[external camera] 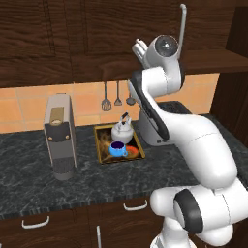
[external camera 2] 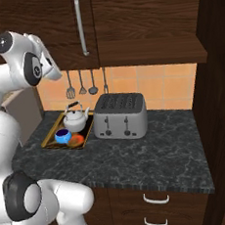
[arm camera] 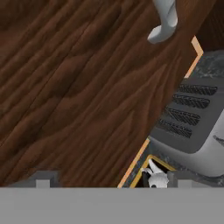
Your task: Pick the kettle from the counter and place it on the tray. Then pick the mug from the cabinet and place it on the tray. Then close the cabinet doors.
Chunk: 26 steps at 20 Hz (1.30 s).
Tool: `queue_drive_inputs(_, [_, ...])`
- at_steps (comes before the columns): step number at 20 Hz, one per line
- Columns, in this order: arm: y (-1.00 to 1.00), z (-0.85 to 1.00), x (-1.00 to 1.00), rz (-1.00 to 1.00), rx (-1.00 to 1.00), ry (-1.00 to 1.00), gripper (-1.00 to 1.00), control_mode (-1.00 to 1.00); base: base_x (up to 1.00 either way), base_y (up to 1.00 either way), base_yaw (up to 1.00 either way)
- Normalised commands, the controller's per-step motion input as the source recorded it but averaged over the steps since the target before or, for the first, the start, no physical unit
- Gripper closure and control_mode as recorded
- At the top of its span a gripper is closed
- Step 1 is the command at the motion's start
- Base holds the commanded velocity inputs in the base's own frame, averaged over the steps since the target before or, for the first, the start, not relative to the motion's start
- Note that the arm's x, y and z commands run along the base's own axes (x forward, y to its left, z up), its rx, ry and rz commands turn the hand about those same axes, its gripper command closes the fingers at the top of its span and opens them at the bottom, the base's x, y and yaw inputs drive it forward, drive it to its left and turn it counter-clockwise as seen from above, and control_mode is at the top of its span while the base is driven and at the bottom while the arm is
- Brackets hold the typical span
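The gold-rimmed tray [external camera: 101,145] [external camera 2: 50,137] lies on the dark marbled counter [external camera: 29,169]. On it stand the silver kettle [external camera: 122,130] [external camera 2: 76,120] and, in front of it, the blue mug [external camera: 116,148] [external camera 2: 63,136]. My gripper [arm camera: 111,181] is raised up at the wall cabinet, open with nothing between its fingers, close to the face of a brown cabinet door [arm camera: 74,87] [external camera 2: 51,22]. The door's silver bar handle [external camera: 182,24] [external camera 2: 80,24] [arm camera: 164,22] is just beside the hand. Only the left door looks flush with the cabinet front; the right side stands open.
A boxy silver toaster [external camera 2: 121,116] [arm camera: 192,118] stands right of the tray, and a tall grey coffee machine [external camera: 59,135] stands left of it. Utensils [external camera: 116,97] hang on the tiled wall. A tall dark cabinet side [external camera 2: 221,98] closes the right end.
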Motion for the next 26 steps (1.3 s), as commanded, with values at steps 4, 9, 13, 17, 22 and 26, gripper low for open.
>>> queue_drive_inputs(4, [-0.05, 0.0, -0.89, 0.0, -0.08, 0.0, -1.0, -1.0, 0.0, 0.0, 0.0])
queue_drive_inputs(9, [-0.1, 0.01, -0.82, 0.0, 0.0, 0.0, -1.0, -1.0, 0.0, 0.0, 0.0])
queue_drive_inputs(13, [-0.17, 0.11, -0.81, -0.02, 0.01, 0.0, -1.0, -1.0, 0.0, 0.0, 0.0])
queue_drive_inputs(17, [-0.13, 0.08, -0.81, -0.03, 0.0, -0.02, -1.0, -1.0, 0.0, 0.0, 0.0])
queue_drive_inputs(22, [-0.37, 0.0, -0.62, -0.03, 0.0, 0.0, -1.0, -1.0, 0.0, 0.0, 0.0])
queue_drive_inputs(26, [-0.49, 0.0, -0.44, -0.16, 0.05, -0.01, -1.0, -1.0, 0.0, 0.0, 0.0])
